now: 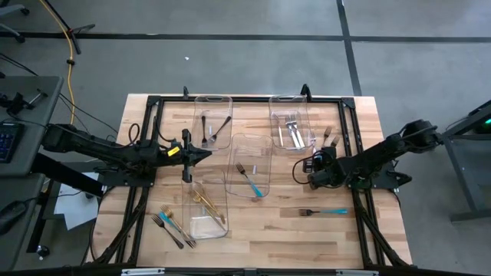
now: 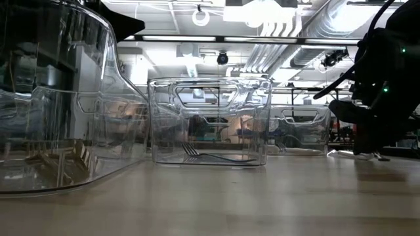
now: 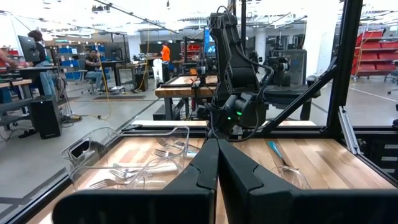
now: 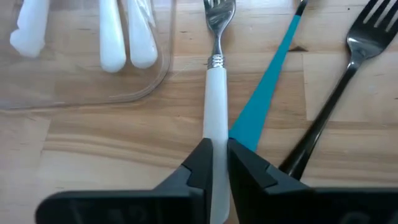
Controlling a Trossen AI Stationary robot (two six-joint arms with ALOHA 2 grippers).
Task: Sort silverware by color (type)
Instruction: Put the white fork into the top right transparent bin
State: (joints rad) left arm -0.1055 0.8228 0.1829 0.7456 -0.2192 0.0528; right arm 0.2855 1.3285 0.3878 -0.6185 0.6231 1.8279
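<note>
Two dark arms reach over the wooden table (image 1: 253,230). The right claw (image 4: 216,163) is low over the table and grips the white handle of a fork (image 4: 216,93) between its fingers; the fork's silver head points away from the claw. Just beside this handle lie a teal-handled utensil (image 4: 267,93) and a black fork (image 4: 342,81), both on the bare wood on the same side of the claw. On the other side, a clear bin (image 4: 93,96) holds more white-handled pieces (image 4: 127,37).

The left claw (image 1: 205,155) hangs between the clear bins, its fingers pressed together with nothing between them. Just below it in the high view a bin (image 1: 205,201) holds gold pieces (image 1: 205,203), and further ahead of it a middle bin (image 1: 252,165) holds a teal-handled fork (image 1: 249,180).
</note>
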